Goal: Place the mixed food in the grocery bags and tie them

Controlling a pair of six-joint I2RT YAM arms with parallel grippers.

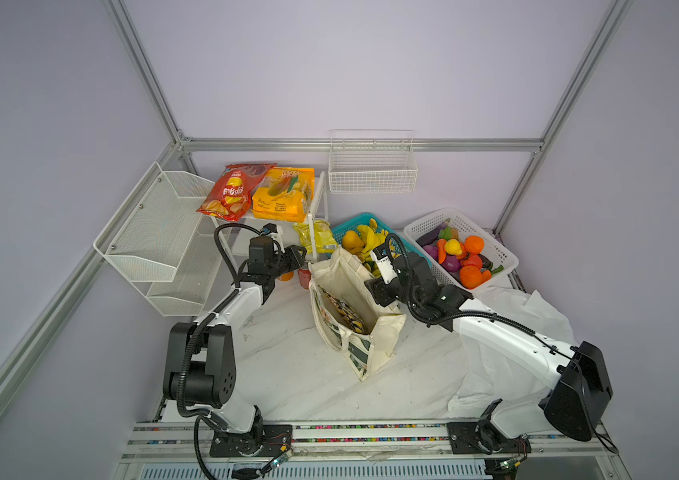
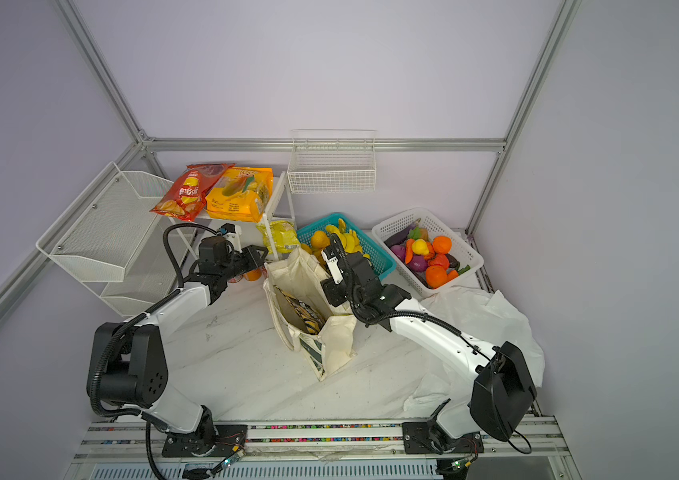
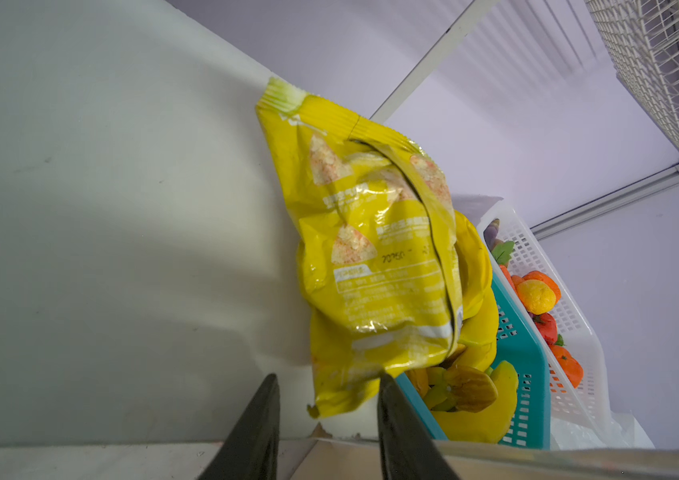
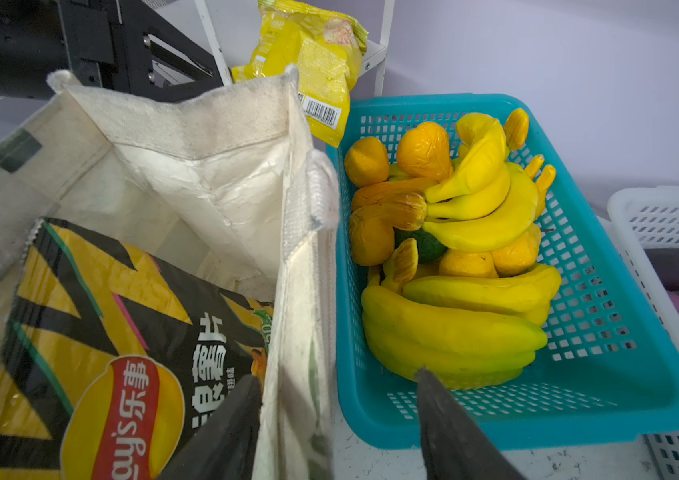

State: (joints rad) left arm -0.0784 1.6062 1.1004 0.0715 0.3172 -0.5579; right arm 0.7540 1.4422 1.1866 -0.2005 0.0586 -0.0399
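Noted left gripper (image 3: 328,376) spread, gripping nothing — corner of small yellow snack packet (image 3: 375,257) between its tips. Judged light, crinkly, slippery; best pinched at crimped end seam.

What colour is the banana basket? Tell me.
The basket is teal, clearest in the right wrist view.

We see the cream tote (image 1: 387,336) standing open, the black chip bag (image 1: 344,311) upright inside. Behind the tote leans the yellow packet (image 1: 317,237) – bananas (image 1: 371,243) lie just beyond, and the white plastic bag (image 1: 537,309) sprawls to its right.
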